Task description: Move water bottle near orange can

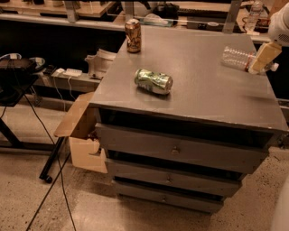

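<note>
The water bottle is clear and ribbed and lies on its side near the right edge of the grey cabinet top, neck pointing right. My gripper comes in from the upper right, and its pale tip sits over the bottle's neck end, hiding the label band. The orange can stands upright at the far left corner of the top, well away from the bottle.
A dented green-and-silver can lies on its side mid-left on the top. A small white-capped bottle stands on the bench behind. A cardboard box, cables and a black stand are on the floor to the left of the drawers.
</note>
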Tool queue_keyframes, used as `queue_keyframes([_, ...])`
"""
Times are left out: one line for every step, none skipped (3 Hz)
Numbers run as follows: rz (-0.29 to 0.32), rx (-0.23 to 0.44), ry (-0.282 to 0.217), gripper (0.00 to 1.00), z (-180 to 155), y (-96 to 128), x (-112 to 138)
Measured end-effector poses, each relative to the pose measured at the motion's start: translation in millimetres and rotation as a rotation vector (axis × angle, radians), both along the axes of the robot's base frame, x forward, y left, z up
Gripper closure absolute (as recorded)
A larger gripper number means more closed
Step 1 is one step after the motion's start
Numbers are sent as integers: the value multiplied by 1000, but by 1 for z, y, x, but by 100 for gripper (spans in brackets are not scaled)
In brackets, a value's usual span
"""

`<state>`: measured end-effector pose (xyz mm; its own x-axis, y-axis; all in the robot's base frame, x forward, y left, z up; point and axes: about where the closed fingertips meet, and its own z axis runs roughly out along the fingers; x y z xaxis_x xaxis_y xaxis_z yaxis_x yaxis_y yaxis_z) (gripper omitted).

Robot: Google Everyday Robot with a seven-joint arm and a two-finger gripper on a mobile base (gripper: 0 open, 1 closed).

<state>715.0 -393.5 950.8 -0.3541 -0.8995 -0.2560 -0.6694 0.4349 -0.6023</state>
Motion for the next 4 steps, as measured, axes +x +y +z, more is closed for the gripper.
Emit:
queue_keyframes([-23,4,-22,18,-11,-7,22])
queue_keyframes([-49,14,-21,39,-22,-17,33])
queue_keyframes([-65,24,-11,32,-33,-24,39])
queue_keyframes([-64,23,9,31,-45,-25,43])
